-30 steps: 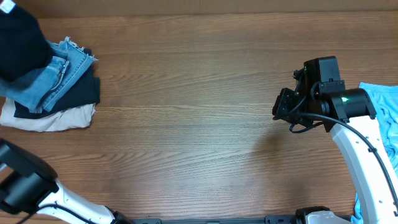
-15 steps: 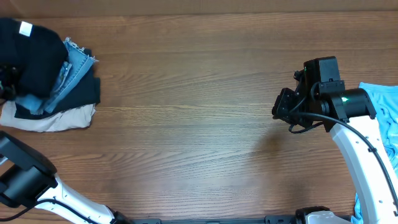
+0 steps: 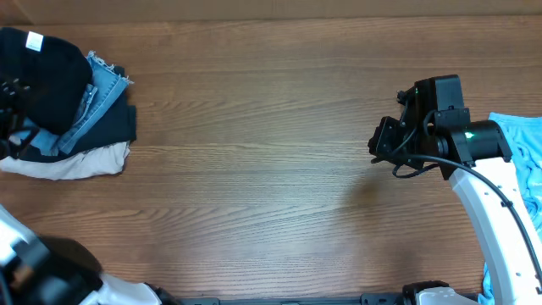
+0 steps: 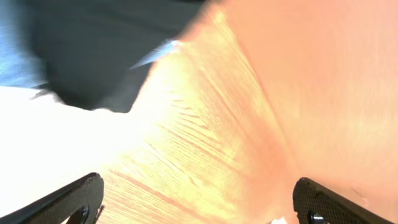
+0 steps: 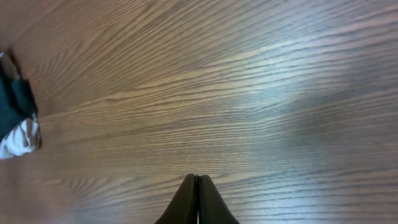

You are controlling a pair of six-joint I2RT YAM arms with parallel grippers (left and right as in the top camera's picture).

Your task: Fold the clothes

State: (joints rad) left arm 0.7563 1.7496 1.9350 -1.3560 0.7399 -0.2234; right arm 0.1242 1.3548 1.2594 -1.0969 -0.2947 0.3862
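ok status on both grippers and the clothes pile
Left gripper open, empty, by the clothes pile. Right gripper shut, empty, over bare table. Light blue garment at right edge. Nothing in the way.

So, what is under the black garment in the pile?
Blue denim, then a dark navy piece, then a beige one lowest. The black garment hides their left parts.

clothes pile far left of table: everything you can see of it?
The pile is a loose stack of soft fabric on the wooden table, running off the overhead view's left edge. On top lies a crumpled black garment with a white tag; under it frayed blue denim, a dark navy layer, and a cream piece at the bottom.
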